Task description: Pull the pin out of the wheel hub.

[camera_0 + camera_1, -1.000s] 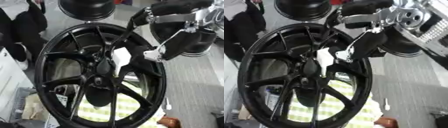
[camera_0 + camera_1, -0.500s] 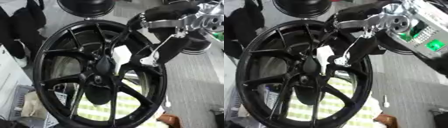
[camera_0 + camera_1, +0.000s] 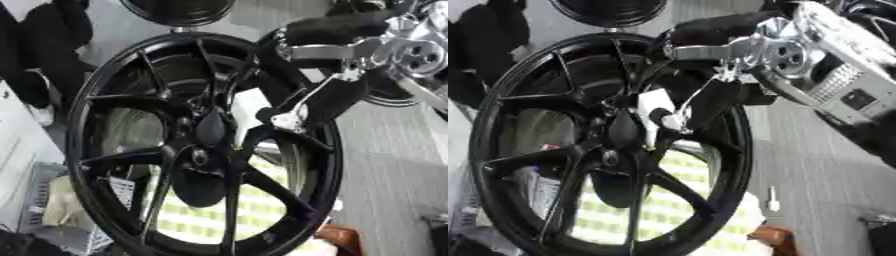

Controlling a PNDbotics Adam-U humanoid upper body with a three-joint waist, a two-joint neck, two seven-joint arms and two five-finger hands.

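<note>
**Right robot hand reaching into the spokes of the black wheel hub**

At the far left, dark clothing of a person (image 3: 39, 55) is seen at the edge, not touching anything. Lower left, a pale crate-like container (image 3: 35, 200) with papers is seen behind the rim.

The wheel hub (image 3: 201, 145) fills the centre of both views: a black multi-spoke rim, lying roughly flat, face up, with its centre boss (image 3: 210, 127) a dark oval where the spokes meet. A small round hole or bolt (image 3: 199, 157) is seen just below the boss. Through the lower spokes a yellow-and-white checked surface (image 3: 201, 220) is visible. The pin itself cannot be made out clearly; a small pale piece (image 3: 651, 102) is seen just beside the boss in the right eye view, and whether it is the pin cannot be told.

The right robot hand (image 3: 702, 107) comes in from the upper right, black with silver joints, its fingers extended down and leftward over the upper right spokes toward the boss. A fingertip (image 3: 662, 117) is seen next to the pale piece; whether the fingers are closed on anything or released cannot be told. The silver wrist joint (image 3: 785, 50) sits above the rim's right side.

A second black wheel (image 3: 179, 10) is seen at the top edge. Grey floor (image 3: 394, 165) lies to the right, and a brown object (image 3: 337, 235) is seen at the lower right.
</note>
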